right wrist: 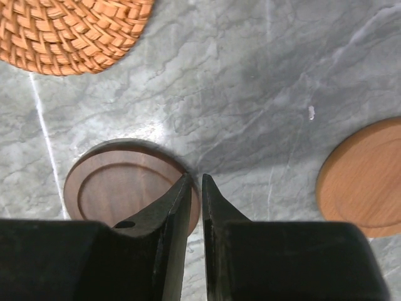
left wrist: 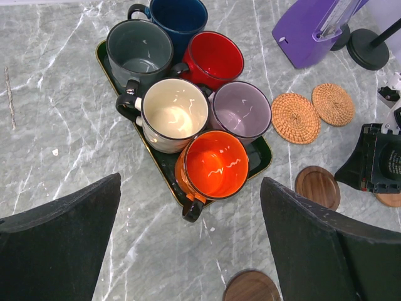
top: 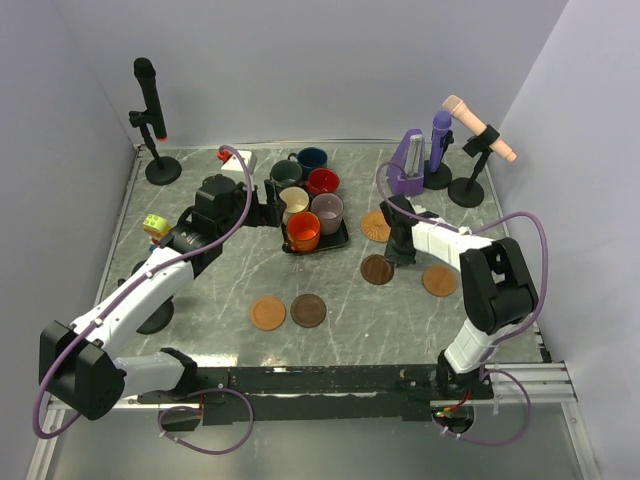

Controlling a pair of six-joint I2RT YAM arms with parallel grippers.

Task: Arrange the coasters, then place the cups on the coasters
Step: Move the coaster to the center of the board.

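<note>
Closest to the lens, black fingers of the right gripper [right wrist: 196,182], drawn in to a thin slit, tips down at the rim of a dark brown coaster [right wrist: 119,188]: left finger over its edge, right finger just off it on bare stone, no telling if nipped or only touched. Ahead and to the left of those tips, well apart, a woven orange coaster [right wrist: 75,31]; out to the right of the fingers, a smooth tan coaster [right wrist: 369,182], flat and clear of both. Spread wide and holding nothing, the left gripper [left wrist: 191,182] over the near end of a black tray [left wrist: 164,168], with the orange cup [left wrist: 216,166] straight ahead between the two fingers, touched by neither. Behind it, farther from the tool, the cream cup [left wrist: 174,113] and mauve-grey cup [left wrist: 241,113], then the dark grey-green cup [left wrist: 139,50] and red cup [left wrist: 216,58], and last the navy cup [left wrist: 178,15], all upright and packed close on the tray. By the inner edge of the left gripper's right finger, a second dark brown coaster [left wrist: 252,287], just beside a second tan coaster [top: 268,313]. Underneath everything, a grey marbled table [top: 340,345], boxed in by pale lilac walls [top: 330,60]. Beyond both grippers, along the far edge, a black microphone [top: 148,95], a purple stand [top: 410,160] and a beige microphone [top: 480,125].
</note>
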